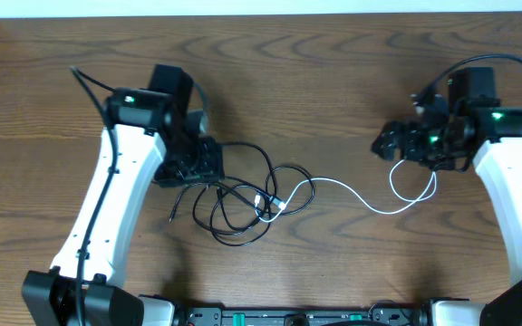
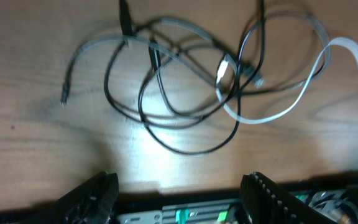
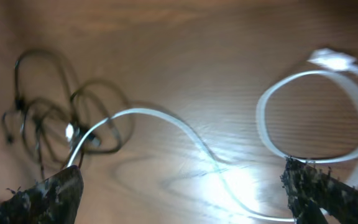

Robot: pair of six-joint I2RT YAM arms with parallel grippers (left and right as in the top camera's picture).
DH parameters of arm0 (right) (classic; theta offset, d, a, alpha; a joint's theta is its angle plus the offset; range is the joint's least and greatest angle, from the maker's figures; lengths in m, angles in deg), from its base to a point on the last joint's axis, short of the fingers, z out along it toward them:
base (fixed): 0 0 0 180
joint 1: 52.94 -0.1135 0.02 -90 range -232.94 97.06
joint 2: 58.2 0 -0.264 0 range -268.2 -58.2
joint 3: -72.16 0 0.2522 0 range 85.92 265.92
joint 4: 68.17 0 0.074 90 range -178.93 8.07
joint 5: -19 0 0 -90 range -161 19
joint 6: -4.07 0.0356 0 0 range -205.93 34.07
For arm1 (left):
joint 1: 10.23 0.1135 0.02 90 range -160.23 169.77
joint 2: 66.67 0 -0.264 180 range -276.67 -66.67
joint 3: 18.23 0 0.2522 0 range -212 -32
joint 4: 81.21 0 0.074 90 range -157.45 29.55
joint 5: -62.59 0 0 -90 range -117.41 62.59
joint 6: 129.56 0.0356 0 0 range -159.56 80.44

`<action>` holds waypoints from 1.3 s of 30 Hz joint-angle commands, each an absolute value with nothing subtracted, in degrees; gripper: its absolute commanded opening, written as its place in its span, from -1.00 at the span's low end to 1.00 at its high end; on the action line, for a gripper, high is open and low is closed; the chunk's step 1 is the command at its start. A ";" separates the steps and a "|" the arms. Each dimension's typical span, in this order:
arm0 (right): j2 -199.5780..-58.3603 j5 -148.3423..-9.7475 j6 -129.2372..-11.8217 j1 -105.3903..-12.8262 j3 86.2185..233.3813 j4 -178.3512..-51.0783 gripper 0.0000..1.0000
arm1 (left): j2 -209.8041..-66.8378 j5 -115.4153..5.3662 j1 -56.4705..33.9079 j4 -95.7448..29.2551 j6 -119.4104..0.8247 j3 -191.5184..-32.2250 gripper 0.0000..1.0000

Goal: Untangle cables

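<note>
Plainly the cables (image 1: pixel 275 201) lie beyond both spread jaws, gripped by neither.

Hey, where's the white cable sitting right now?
In the overhead view, the white cable runs rightward from the tangled black cables at centre. It ends in a loop just below the open right gripper.
</note>
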State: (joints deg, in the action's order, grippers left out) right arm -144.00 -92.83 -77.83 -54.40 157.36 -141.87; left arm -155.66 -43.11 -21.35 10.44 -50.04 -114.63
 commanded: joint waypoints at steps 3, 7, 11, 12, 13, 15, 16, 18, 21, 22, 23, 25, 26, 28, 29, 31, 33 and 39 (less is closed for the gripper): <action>-144.06 -95.27 -80.21 -61.59 154.59 -139.84 0.99 | -156.17 -41.74 -26.18 10.83 -55.15 -106.45 0.37; -144.17 -94.90 -79.95 -64.74 153.12 -137.19 0.99 | -156.17 -42.65 -29.13 8.29 -67.24 -99.13 0.37; -144.37 -94.90 -79.12 -65.37 152.88 -135.69 0.99 | -156.17 -49.34 -30.79 4.12 -80.16 -92.70 0.38; -144.37 -94.88 -79.14 -65.37 152.88 -135.64 0.98 | -156.17 -49.95 -31.14 3.07 -83.24 -91.35 0.38; -144.37 -94.90 -79.12 -65.37 152.88 -135.56 0.99 | -156.17 -49.98 -31.38 2.28 -85.84 -90.45 0.38; -144.37 -94.90 -79.12 -65.37 152.88 -135.53 0.99 | -156.17 -49.93 -32.10 -0.75 -91.54 -87.92 0.38; -144.37 -94.90 -79.12 -65.37 152.88 -135.56 0.98 | -156.17 -49.91 -32.43 -2.61 -93.95 -86.56 0.38; -144.37 -94.90 -79.12 -65.37 152.88 -135.56 0.99 | -156.17 -49.91 -33.06 -7.09 -99.41 -83.83 0.38; -144.37 -94.90 -79.12 -65.37 152.88 -135.53 0.99 | -156.17 -49.89 -33.54 -14.90 -104.00 -80.66 0.38; -144.37 -94.90 -79.12 -65.37 152.88 -135.53 0.99 | -156.17 -49.69 -33.65 -17.52 -103.98 -80.00 0.38; -144.37 -94.90 -79.12 -65.37 152.88 -135.53 0.98 | -156.17 -48.93 -33.85 -19.55 -103.98 -79.52 0.38; -144.37 -94.90 -79.14 -65.37 152.88 -135.51 0.99 | -156.17 -46.46 -34.59 -22.26 -103.98 -79.15 0.37; -144.37 -94.90 -79.14 -65.37 152.88 -135.51 0.99 | -156.17 -45.28 -35.09 -22.61 -104.00 -79.15 0.37; -144.37 -94.90 -79.14 -65.37 152.88 -135.47 0.99 | -156.17 -44.23 -35.99 -22.63 -104.85 -79.13 0.36; -144.37 -94.90 -79.14 -65.37 152.88 -135.47 0.99 | -156.17 -44.23 -36.89 -22.66 -105.75 -79.13 0.36; -144.37 -94.90 -79.14 -65.37 152.88 -135.51 0.98 | -156.17 -44.27 -38.50 -22.55 -106.56 -79.13 0.32; -144.37 -94.90 -79.14 -65.37 152.88 -135.53 0.99 | -156.17 -44.25 -39.84 -21.54 -108.07 -79.13 0.31; -144.37 -94.90 -79.14 -65.37 152.88 -135.51 0.99 | -156.17 -44.25 -41.17 -19.01 -110.89 -79.13 0.24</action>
